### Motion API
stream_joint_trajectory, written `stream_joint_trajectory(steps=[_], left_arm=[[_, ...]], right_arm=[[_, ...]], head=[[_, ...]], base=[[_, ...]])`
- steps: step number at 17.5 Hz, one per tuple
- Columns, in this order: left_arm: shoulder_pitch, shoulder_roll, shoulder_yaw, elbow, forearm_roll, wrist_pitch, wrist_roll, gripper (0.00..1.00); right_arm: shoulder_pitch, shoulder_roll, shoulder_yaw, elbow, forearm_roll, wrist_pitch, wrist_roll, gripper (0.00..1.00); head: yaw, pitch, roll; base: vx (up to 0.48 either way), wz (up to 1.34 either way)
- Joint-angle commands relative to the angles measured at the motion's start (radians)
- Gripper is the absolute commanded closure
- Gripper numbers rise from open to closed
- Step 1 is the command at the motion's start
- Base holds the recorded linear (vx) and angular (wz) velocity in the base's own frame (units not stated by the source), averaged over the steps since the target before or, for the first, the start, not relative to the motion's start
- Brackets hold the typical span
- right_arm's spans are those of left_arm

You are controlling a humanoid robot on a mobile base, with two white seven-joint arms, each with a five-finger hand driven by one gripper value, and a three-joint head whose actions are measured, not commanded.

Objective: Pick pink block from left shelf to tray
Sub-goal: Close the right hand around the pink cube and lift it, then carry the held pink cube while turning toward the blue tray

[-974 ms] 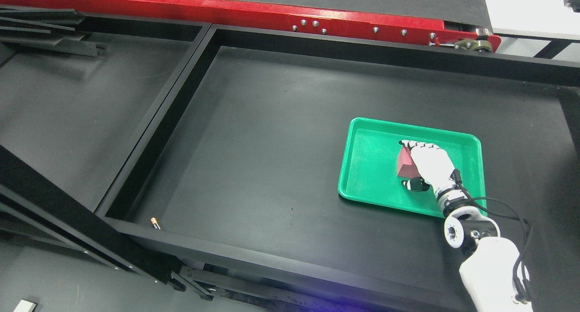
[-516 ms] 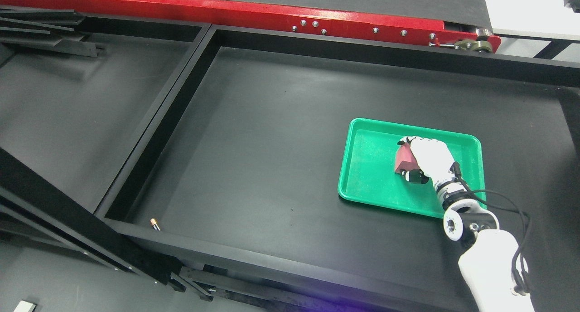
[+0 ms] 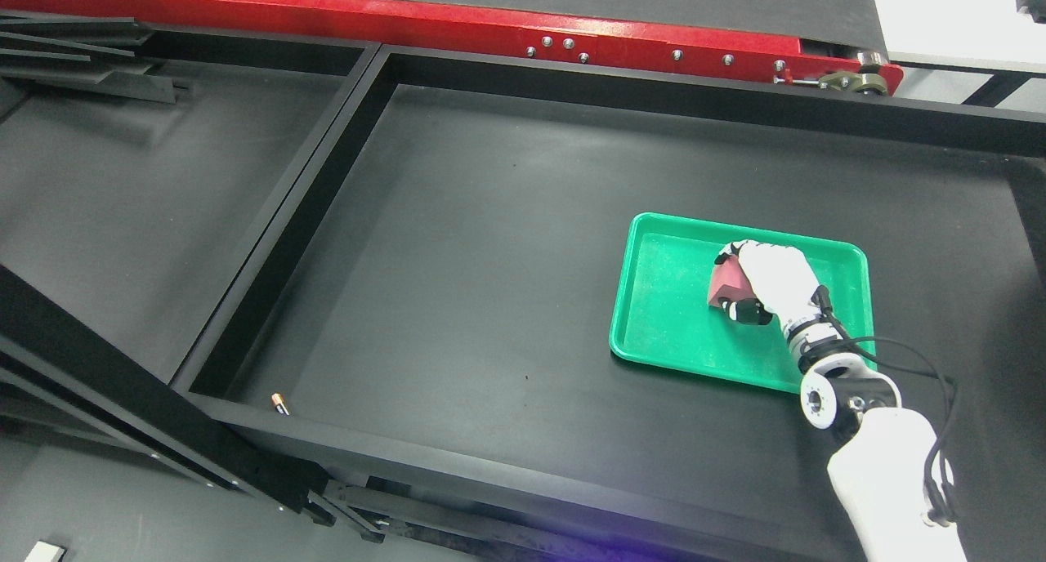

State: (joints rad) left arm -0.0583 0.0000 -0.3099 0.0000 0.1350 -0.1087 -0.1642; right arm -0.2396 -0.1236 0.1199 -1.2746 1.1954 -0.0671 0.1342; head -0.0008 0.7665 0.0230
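We see our right hand [image 3: 764,283] reaching in from the lower right, its white fingers [image 3: 748,252] curled over the top of the pink block [image 3: 723,284] and the thumb pressed against the block's near edge, so the block is pinched in the hand. The block shows just to the left of the palm, over the inside of the green tray [image 3: 662,301]; we cannot tell whether it touches the tray floor or hangs just above it. The tray lies under the hand and spreads mostly to its left, resting on the black tabletop [image 3: 490,260]. Well apart from the hand, far to its left near the front rim, lies a small battery [image 3: 279,402]. A red conveyor frame [image 3: 409,19] runs beyond the hand along the far side
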Motion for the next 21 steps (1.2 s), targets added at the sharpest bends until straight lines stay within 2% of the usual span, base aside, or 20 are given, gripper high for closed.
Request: stream_joint_trajectory(steps=[1, 4, 7, 16, 21], left_arm=[[0.000, 0.017, 0.000, -0.017, 0.000, 0.000, 0.000, 0.00], [0.000, 0.017, 0.000, -0.017, 0.000, 0.000, 0.000, 0.00], [0.000, 0.017, 0.000, -0.017, 0.000, 0.000, 0.000, 0.00], [0.000, 0.017, 0.000, -0.017, 0.000, 0.000, 0.000, 0.00], [0.000, 0.017, 0.000, -0.017, 0.000, 0.000, 0.000, 0.00]], right_arm=[[-0.287, -0.007, -0.028, -0.009, -0.046, -0.002, -0.007, 0.96], [-0.253, -0.007, -0.072, -0.052, -0.132, -0.013, -0.008, 0.95], [-0.202, -0.013, -0.147, -0.123, -0.221, -0.075, -0.042, 0.95], [0.031, -0.016, -0.295, -0.293, -0.520, -0.281, -0.274, 0.94], [0.163, -0.016, -0.302, -0.361, -0.548, -0.286, -0.281, 0.95]], head=[[0.0000, 0.000, 0.000], [0.0000, 0.000, 0.000], [0.0000, 0.000, 0.000], [0.0000, 0.000, 0.000], [0.0000, 0.000, 0.000]], base=[[0.000, 0.00], [-0.003, 0.00], [-0.013, 0.00], [-0.041, 0.00], [-0.106, 0.00]])
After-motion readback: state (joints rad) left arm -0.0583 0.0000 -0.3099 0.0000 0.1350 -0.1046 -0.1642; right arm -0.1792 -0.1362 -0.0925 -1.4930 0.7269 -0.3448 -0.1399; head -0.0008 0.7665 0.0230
